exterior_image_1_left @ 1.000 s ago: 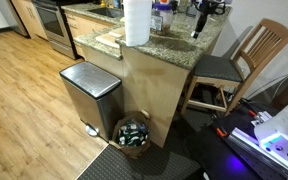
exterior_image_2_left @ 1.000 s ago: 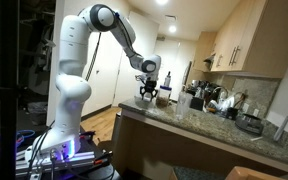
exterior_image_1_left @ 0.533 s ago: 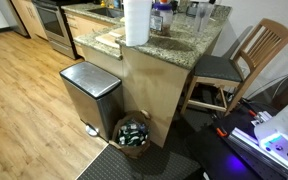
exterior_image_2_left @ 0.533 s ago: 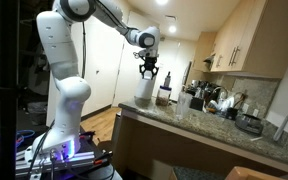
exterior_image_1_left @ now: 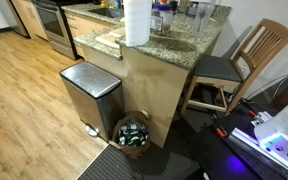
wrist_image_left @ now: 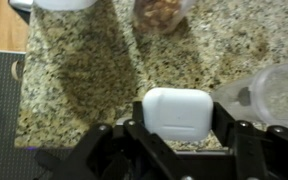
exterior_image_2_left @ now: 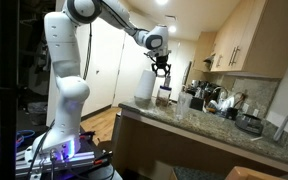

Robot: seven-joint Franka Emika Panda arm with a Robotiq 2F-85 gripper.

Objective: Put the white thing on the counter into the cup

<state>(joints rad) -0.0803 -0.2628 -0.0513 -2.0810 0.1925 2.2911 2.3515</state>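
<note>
The white thing (wrist_image_left: 177,112) is pinched in my gripper (wrist_image_left: 177,128), held above the counter (wrist_image_left: 74,70). The cup (wrist_image_left: 276,95) is off to one side. If I let go before I'm centred over its mouth, the piece could clip the rim and skitter off.

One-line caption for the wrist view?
The white case held between the fingers above the granite counter, a clear cup at right.

The arm (exterior_image_2_left: 64,45) is glossy white in rounded segments with dark grey joint rings; its gripper (exterior_image_2_left: 163,70) is black (matte, angular links in the wrist view).
</note>
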